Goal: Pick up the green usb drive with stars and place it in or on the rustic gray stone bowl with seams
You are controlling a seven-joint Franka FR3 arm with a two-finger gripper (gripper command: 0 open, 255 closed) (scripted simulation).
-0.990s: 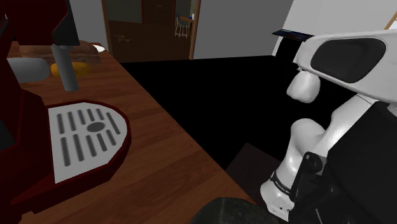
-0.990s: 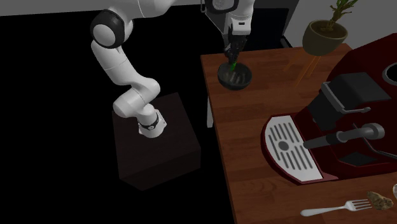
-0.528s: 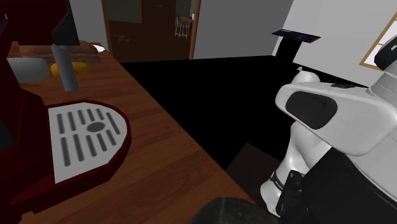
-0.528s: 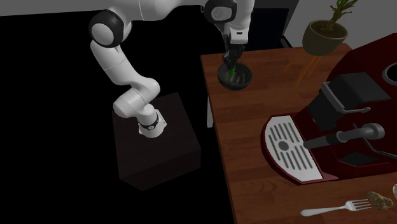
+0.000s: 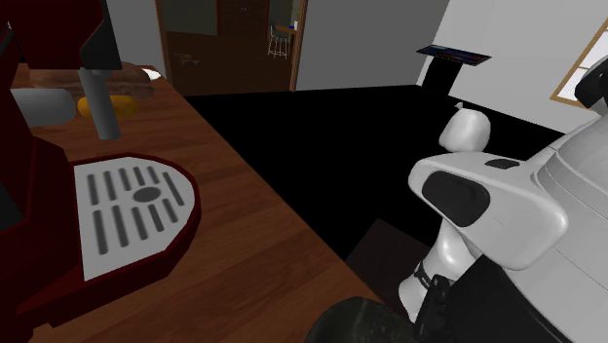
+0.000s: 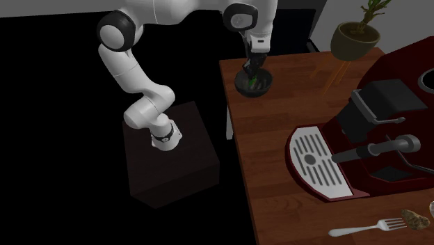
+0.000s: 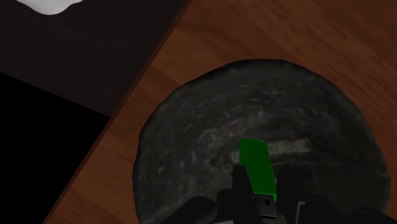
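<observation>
The green usb drive sticks out over the inside of the dark grey stone bowl, and my gripper is shut on its metal plug end. In the second exterior view my gripper reaches down into the bowl near the wooden table's far corner, with a speck of the green drive between the fingers. In the shoulder view the bowl shows at the bottom edge, beside the white arm.
A dark red espresso machine with a grey slotted drip tray takes up the table's middle and also shows in the shoulder view. A potted plant stands to the right of the bowl. A fork lies at the near end. The bowl sits near the table edge.
The arm has bent lower and the gripper has carried the green drive down into the bowl. In the shoulder view, about as much of the bowl shows as before.
</observation>
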